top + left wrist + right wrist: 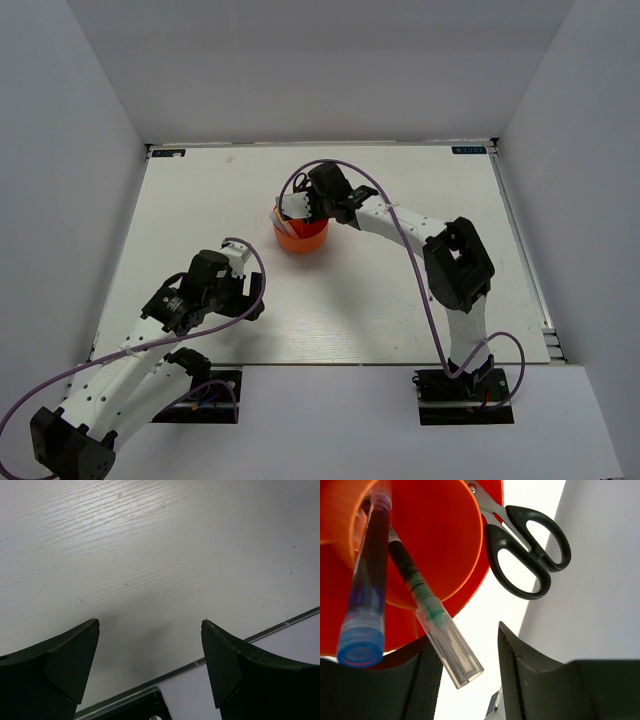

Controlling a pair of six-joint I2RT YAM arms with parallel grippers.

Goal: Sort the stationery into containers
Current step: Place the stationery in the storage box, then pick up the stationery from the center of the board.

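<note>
Jaws wide apart, the left tool (240, 292) hangs low over the near part of the table (380, 300) and holds nothing; its wrist view shows only bare white surface between the fingers.

Further right, well apart from it, stands the orange organiser (300, 240), with the right tool (314, 210) at its rim. Seen from the right wrist, a blue-capped pen (367, 595) leans out of one compartment. Beside it a green pen (432, 615) with a clear cap pokes out of the same orange wall, its cap end lying in the gap of the right tool (467, 637). That gap is much wider than the pen, so the tool looks open with nothing gripped; whether the cap brushes the nearer finger I cannot tell. To the right the scissors (530, 555) stand blades-down in the organiser, black handles up.

The pens are probably light, stiff and smooth-sided, apt to roll or swivel in a pinch; the barrel, taken crosswise near its middle, is a surer hold than the slick cap. The scissors are probably heavier and rigid. The organiser looks light enough to slide or tip if knocked.
</note>
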